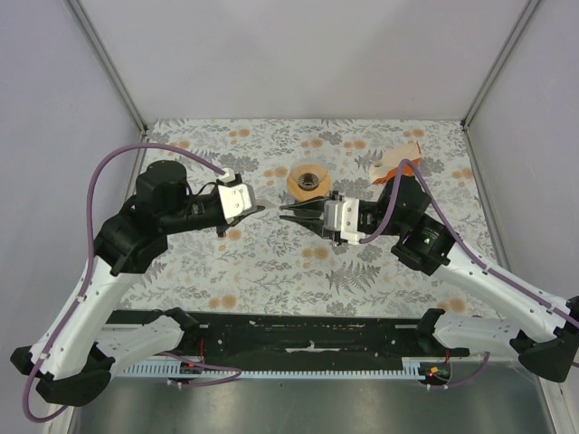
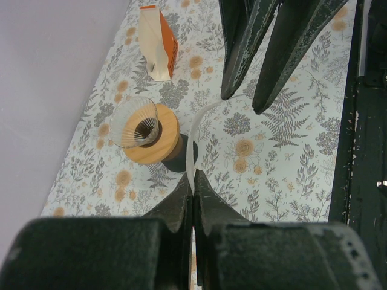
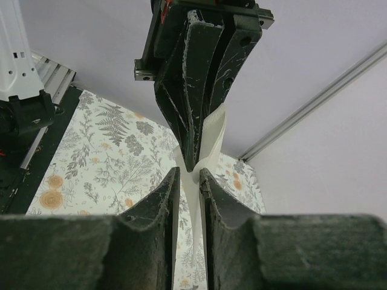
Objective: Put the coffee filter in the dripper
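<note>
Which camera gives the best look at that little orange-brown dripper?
The left wrist view: the dripper sits large and unobstructed, rim and dark centre hole clear. The top view shows it small, from above. The right wrist view doesn't show it.

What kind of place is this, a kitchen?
Probably not a kitchen, more likely a robot test booth: plain grey walls on metal frame posts, two robot arms bolted to a table with a flowery cloth, holding only a coffee dripper and a box.
</note>
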Tool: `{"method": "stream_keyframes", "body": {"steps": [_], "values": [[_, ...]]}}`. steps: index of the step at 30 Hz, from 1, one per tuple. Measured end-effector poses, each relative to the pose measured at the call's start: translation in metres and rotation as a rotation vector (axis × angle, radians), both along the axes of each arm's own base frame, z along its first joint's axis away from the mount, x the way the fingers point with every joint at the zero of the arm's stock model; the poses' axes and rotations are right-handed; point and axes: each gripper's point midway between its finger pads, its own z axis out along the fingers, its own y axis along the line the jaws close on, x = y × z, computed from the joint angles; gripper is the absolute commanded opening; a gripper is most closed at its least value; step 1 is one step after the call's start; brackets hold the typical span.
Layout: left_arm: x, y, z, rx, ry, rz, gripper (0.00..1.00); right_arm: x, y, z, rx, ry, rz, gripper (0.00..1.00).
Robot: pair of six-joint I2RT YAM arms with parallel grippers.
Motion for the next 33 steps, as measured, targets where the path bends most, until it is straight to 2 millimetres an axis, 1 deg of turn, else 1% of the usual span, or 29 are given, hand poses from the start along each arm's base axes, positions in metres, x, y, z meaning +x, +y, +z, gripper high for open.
{"method": "stream_keyframes", "body": {"steps": [5, 11, 17, 22, 24, 28, 31, 33], "values": [[0.001, 0.0, -0.001, 0.002, 0.002, 0.0, 0.02, 0.002, 0.001, -0.001, -0.003, 0.001, -0.002, 0.25], [0.001, -0.001, -0.002, 0.004, 0.005, 0.0, 0.02, 0.003, 0.002, 0.002, 0.007, -0.005, -0.016, 0.33], [0.001, -0.001, -0.002, 0.005, 0.006, 0.0, 0.02, 0.007, -0.002, 0.01, 0.04, -0.023, -0.051, 0.33], [0.001, -0.001, -0.002, 0.005, 0.006, 0.001, 0.02, 0.003, -0.008, 0.017, 0.071, -0.047, -0.056, 0.32], [0.001, -0.001, -0.001, 0.004, 0.005, 0.001, 0.02, 0.002, -0.009, 0.018, 0.076, -0.054, -0.055, 0.34], [0.001, -0.001, 0.0, 0.003, 0.003, 0.001, 0.02, 0.004, -0.009, 0.018, 0.075, -0.056, -0.063, 0.38], [0.001, -0.001, 0.0, 0.003, 0.004, 0.001, 0.02, 0.006, -0.008, 0.016, 0.07, -0.055, -0.07, 0.38], [0.002, -0.001, 0.0, 0.004, 0.004, 0.001, 0.02, 0.007, -0.006, 0.012, 0.06, -0.051, -0.071, 0.37]]}}
